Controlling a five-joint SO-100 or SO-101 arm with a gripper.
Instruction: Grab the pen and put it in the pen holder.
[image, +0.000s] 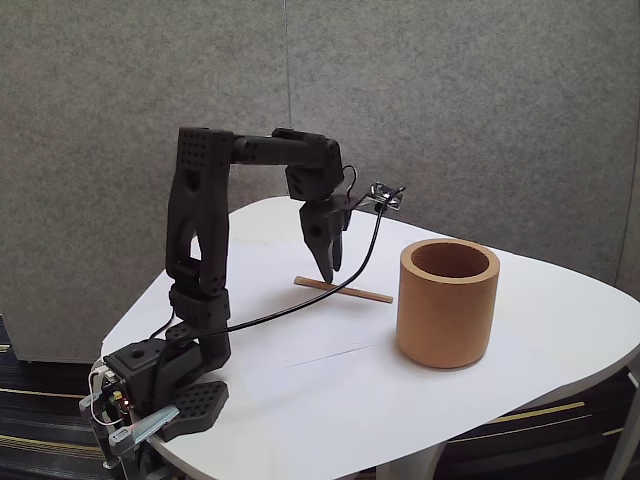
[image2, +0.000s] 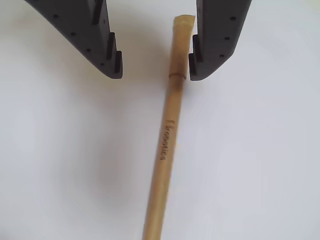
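Gripper poised over the pen, grasp not yet made.

The gripper (image2: 154, 72) hangs over the table (image: 300, 400) with its jaws apart, straddling one end of the pen (image2: 167, 145), which lies flat near the table's middle; in the wrist view the pen sits hard against the right-hand finger, off centre. The pen holder (image: 447, 303) stands upright nearby toward the table's right edge. Next, I'd say, it should drop slightly, close, lift, then carry across.
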